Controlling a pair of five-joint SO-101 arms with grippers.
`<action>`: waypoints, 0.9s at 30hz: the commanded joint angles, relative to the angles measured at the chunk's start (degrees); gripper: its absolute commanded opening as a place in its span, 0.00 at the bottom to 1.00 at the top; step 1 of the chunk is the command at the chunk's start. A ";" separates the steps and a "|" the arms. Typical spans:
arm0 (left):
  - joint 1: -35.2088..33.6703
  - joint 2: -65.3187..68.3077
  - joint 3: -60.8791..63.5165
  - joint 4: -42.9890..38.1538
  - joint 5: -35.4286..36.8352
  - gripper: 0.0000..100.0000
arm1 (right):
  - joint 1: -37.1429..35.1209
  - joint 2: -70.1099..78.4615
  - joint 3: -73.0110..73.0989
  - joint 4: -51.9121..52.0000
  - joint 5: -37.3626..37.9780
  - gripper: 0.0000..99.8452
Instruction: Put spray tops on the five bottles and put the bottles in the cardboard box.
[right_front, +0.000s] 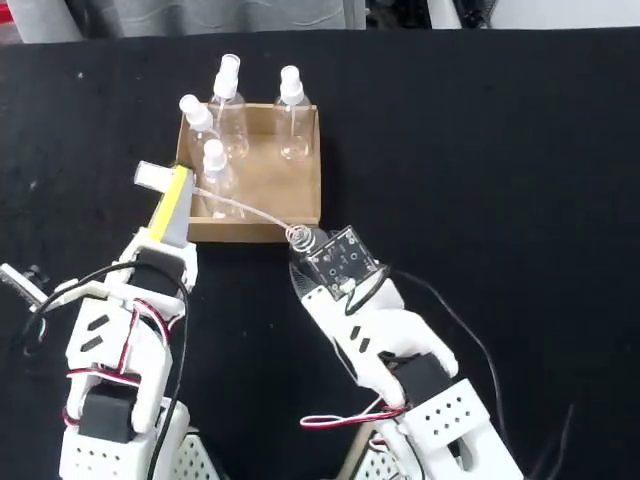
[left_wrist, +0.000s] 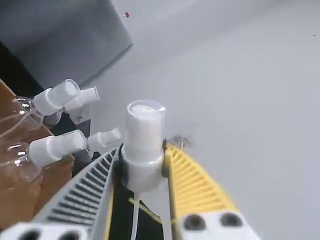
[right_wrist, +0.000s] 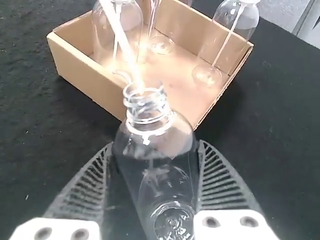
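Observation:
My right gripper (right_wrist: 150, 165) is shut on a clear, capless bottle (right_wrist: 152, 145), held just in front of the cardboard box (right_front: 300, 205); the bottle's threaded neck (right_front: 299, 237) points toward the box. My left gripper (left_wrist: 142, 172) is shut on a white spray top (left_wrist: 144, 140) at the box's left edge (right_front: 155, 177). The top's thin dip tube (right_front: 245, 208) runs across the box corner and its end sits inside the bottle neck (right_wrist: 142, 95). Several capped bottles (right_front: 290, 110) stand upright in the box.
Black cloth (right_front: 480, 150) covers the table, with open room to the right of the box. A grey curtain hangs beyond the table's far edge. Cables trail from both arm bases near the front edge.

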 joint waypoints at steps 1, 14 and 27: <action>0.75 -0.53 0.48 -0.88 -0.70 0.03 | -0.88 -1.89 -0.31 -1.41 0.18 0.10; 0.75 -0.35 1.36 -0.88 -0.79 0.03 | -0.88 -1.89 0.31 -1.67 0.18 0.10; 8.57 -0.35 5.76 -1.23 -10.20 0.03 | -0.88 -1.89 0.31 -1.67 0.09 0.10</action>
